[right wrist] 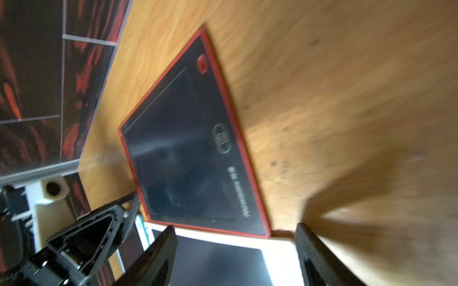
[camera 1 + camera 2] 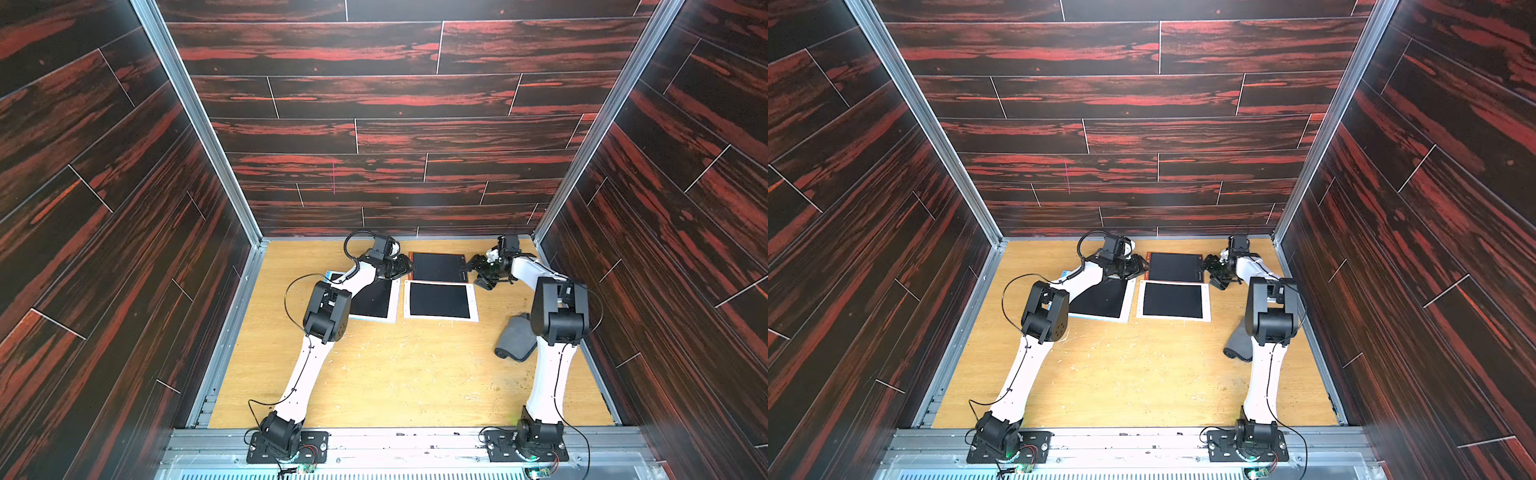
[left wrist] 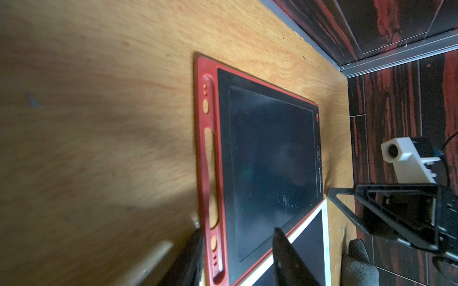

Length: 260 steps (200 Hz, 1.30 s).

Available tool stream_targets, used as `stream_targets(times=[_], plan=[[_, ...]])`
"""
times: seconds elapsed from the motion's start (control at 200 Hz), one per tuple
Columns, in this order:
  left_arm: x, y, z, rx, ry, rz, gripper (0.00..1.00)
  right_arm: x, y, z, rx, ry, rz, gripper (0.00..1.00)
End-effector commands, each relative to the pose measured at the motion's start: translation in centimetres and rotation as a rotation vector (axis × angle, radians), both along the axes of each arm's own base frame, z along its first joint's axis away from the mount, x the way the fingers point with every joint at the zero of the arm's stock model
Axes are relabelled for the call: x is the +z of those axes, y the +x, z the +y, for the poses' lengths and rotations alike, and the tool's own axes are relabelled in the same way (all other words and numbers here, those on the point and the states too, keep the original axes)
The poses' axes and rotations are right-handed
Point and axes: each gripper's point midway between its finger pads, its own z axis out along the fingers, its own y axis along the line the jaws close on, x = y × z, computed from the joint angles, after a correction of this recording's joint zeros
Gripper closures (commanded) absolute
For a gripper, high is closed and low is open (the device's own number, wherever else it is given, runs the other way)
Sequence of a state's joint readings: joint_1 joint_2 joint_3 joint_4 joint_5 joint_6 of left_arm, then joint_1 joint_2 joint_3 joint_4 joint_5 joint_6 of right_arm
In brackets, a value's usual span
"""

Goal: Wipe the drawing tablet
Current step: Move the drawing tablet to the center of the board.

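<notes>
Robot test cell, wood-print walls (image 2: 395,104), aluminium frame (image 2: 203,124)

Along the black bezel of the red-framed drawing tablet (image 3: 270,161) runs a line of white lettering (image 3: 320,182) beside a round outlined emblem (image 3: 318,152). It seems to start with "N", but it is too small and blurred to read.

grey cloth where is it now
In both top views the grey cloth lies on the table's right side, partly hidden by the right arm's elbow, right of the white-framed tablet.
</notes>
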<state>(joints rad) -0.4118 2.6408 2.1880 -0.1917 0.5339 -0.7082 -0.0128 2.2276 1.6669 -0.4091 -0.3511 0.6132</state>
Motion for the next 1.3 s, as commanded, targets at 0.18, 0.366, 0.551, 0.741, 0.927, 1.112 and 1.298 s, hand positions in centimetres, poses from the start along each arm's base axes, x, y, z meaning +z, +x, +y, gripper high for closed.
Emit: stream_targets(times=[0.18, 0.366, 0.551, 0.741, 0.927, 1.112, 1.298], plan=[[-6.0, -3.7, 0.5, -0.001, 0.077, 0.214, 0.53, -2.3, -0.4, 4.3, 0.11, 0.175, 0.051, 0.23], [-6.6, -4.3, 0.5, 0.008, 0.057, 0.228, 0.53, -2.1, -0.9, 6.5, 0.173, 0.218, 0.056, 0.23], [-6.3, -5.1, 0.5, 0.011, 0.045, 0.226, 0.53, -1.6, -2.1, 7.6, 0.195, 0.221, 0.06, 0.23], [-6.3, -6.5, 0.5, 0.01, 0.043, 0.221, 0.53, -2.0, -4.3, 8.8, 0.221, 0.192, 0.078, 0.23], [-7.3, -8.6, 0.1, -0.009, 0.048, 0.245, 0.54, -3.5, -6.6, 8.7, 0.215, 0.18, 0.11, 0.23], [-7.4, -10.3, 0.1, -0.013, 0.051, 0.248, 0.54, -4.3, -8.6, 9.0, 0.216, 0.192, 0.131, 0.23], [-7.2, -11.8, -0.1, -0.033, 0.073, 0.246, 0.54, -4.8, -10.2, 9.6, 0.229, 0.194, 0.145, 0.23]])
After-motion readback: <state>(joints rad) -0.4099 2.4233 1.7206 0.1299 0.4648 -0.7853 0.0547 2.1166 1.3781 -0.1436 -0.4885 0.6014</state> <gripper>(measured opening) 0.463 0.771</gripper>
